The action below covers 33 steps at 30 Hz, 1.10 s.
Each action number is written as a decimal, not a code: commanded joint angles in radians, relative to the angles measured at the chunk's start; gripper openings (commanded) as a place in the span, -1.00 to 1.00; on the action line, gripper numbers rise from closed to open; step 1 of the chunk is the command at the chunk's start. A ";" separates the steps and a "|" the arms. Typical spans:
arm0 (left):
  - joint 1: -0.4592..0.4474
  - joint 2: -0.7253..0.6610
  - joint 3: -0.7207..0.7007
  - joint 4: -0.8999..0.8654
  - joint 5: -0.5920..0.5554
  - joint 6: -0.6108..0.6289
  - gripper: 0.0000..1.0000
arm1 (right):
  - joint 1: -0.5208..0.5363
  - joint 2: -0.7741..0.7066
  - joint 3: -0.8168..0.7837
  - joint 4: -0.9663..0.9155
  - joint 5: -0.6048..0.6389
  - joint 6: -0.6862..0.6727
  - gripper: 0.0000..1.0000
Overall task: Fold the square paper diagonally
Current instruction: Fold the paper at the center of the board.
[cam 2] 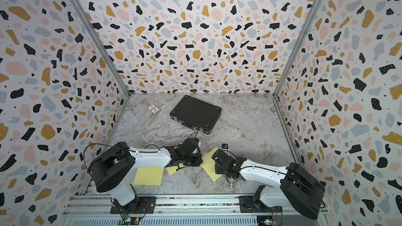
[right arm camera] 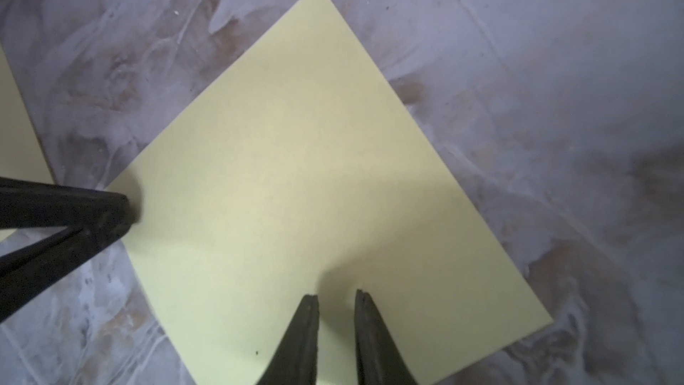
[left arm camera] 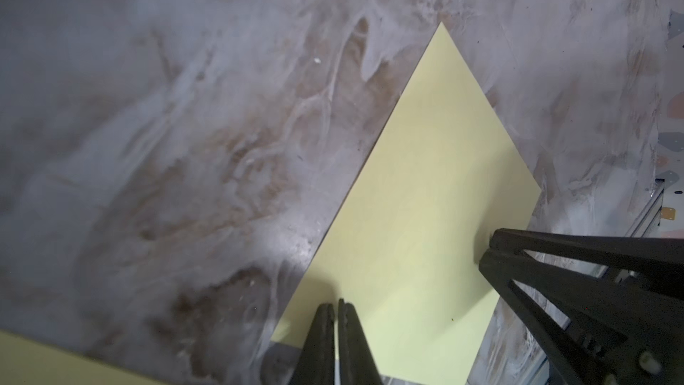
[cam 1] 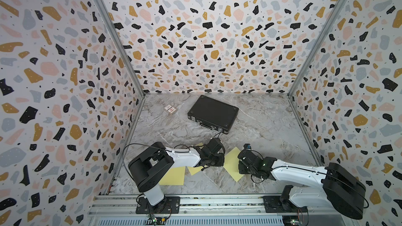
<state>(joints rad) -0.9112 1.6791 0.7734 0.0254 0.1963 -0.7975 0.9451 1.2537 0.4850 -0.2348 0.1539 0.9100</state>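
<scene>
Nearby, the square paper [cam 1: 231, 165] lies flat on the counter [cam 1: 261, 127]. The left pincer [left arm camera: 337, 305] is squeezed shut at one corner. The right pincer [right arm camera: 335, 296], a little open, points down at the sheet. Best to match corner to corner before pressing. A black case [cam 1: 213, 114] sits far back.

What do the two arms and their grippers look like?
The left arm and the right arm both have white shells with black joints. Thin black cables loop beside them, and a green light shows on the right one. The left gripper and right gripper are black, with tapered fingers.
</scene>
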 commanded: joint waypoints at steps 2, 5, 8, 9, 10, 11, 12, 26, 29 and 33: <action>-0.001 0.016 0.009 -0.046 -0.053 0.012 -0.79 | 0.011 0.003 -0.040 -0.103 -0.044 0.011 -0.52; -0.002 0.020 0.005 -0.056 -0.060 0.015 -0.80 | 0.011 -0.013 -0.038 -0.118 -0.031 0.009 -0.49; -0.001 0.031 0.004 -0.075 -0.072 0.015 -0.81 | 0.011 -0.052 -0.021 -0.152 -0.006 -0.013 -0.42; -0.002 0.035 0.003 -0.085 -0.077 0.016 -0.82 | 0.011 -0.077 -0.012 -0.173 0.009 -0.022 -0.39; -0.004 0.040 0.001 -0.090 -0.082 0.017 -0.83 | 0.012 -0.102 -0.004 -0.193 0.024 -0.030 -0.32; -0.005 0.043 -0.003 -0.093 -0.085 0.019 -0.84 | 0.011 -0.133 0.006 -0.216 0.046 -0.035 -0.17; -0.007 0.047 -0.006 -0.097 -0.088 0.021 -0.84 | 0.011 -0.163 0.013 -0.240 0.068 -0.040 -0.03; -0.043 0.071 -0.006 -0.119 -0.113 0.026 -0.84 | -0.063 -0.250 -0.017 -0.321 0.101 -0.010 0.23; -0.046 0.071 -0.006 -0.119 -0.113 0.023 -0.85 | -0.093 -0.233 -0.031 -0.290 0.066 -0.021 0.22; -0.049 0.070 -0.004 -0.122 -0.116 0.023 -0.84 | -0.135 -0.209 -0.060 -0.235 0.010 -0.026 0.16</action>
<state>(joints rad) -0.9504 1.6951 0.7887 0.0261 0.1093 -0.7925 0.8318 1.0336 0.4435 -0.4942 0.2050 0.8890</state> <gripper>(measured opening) 0.079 0.584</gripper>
